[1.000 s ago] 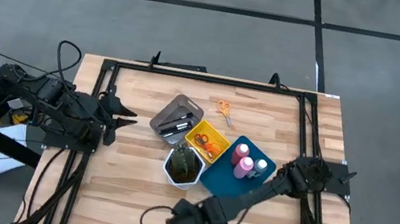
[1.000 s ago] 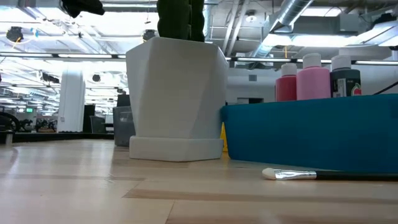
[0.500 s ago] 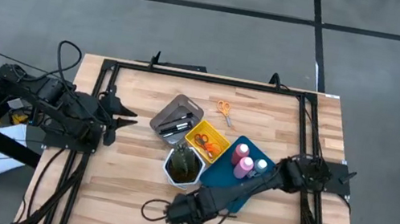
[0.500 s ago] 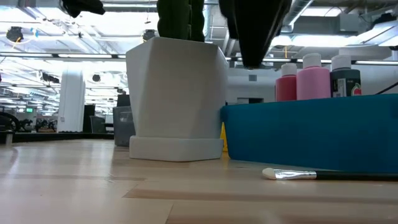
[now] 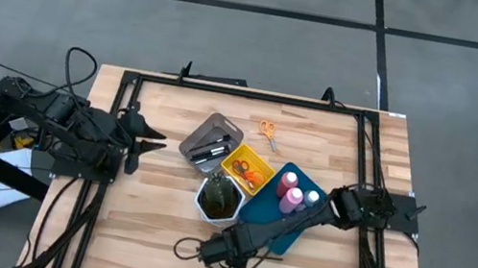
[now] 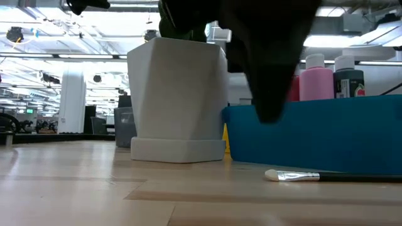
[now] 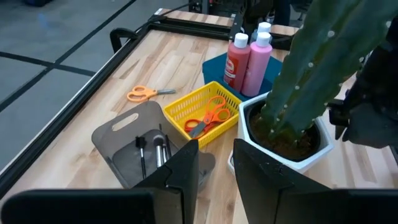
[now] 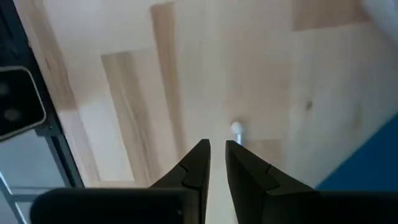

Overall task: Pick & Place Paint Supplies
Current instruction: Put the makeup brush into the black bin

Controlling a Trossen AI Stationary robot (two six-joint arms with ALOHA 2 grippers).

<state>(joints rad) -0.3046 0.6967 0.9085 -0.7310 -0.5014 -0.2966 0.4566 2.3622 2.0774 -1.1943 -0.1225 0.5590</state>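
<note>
Right arm has swung in from the table's near edge toward the blue tray (image 5: 257, 213); its dark bulk now fills the upper middle of the low view, where a second ago the room behind showed. Right gripper (image 8: 216, 155) hangs over bare wood, fingers a narrow slit apart, nothing between them. Brush (image 6: 326, 176) lies flat on the table along the near wall of the blue tray, pale tip (image 8: 237, 129) just beyond the right gripper's fingertips, apart from them. The handle probably runs under the arm; its end shows from above, right of the arm.

Two pink bottles (image 7: 249, 55) and a white-capped bottle (image 6: 348, 75) stand upright in the blue tray. Red-handled scissors (image 7: 209, 117) lie in the yellow tray (image 7: 191, 103); orange scissors (image 5: 268, 133) lie loose on the wood behind it. Dark brushes (image 7: 151, 152) rest in the grey tray (image 7: 122, 129).

Left gripper (image 5: 146, 135) waits at the table's left side, fingers slightly parted, empty.
</note>
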